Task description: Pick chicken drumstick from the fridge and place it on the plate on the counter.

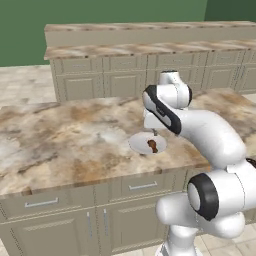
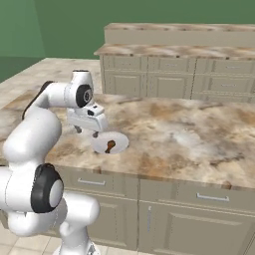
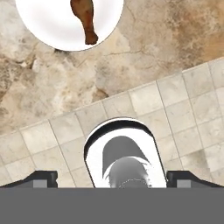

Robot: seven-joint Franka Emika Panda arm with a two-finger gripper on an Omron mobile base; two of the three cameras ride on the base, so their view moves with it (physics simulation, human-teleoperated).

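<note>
The chicken drumstick (image 3: 85, 17) is lying on the white plate (image 3: 43, 26) at the top of the hand view. The plate is sitting on the marbled counter (image 1: 60, 135) near its front edge, in the middle of both base views. The gripper (image 2: 86, 130) is hanging just above the plate's edge, holding nothing, its fingers (image 3: 41, 178) spread wide apart. The meat is looking small, light, a bit soft and maybe greasy. The thin bone end is looking like the best place to pinch it.
</note>
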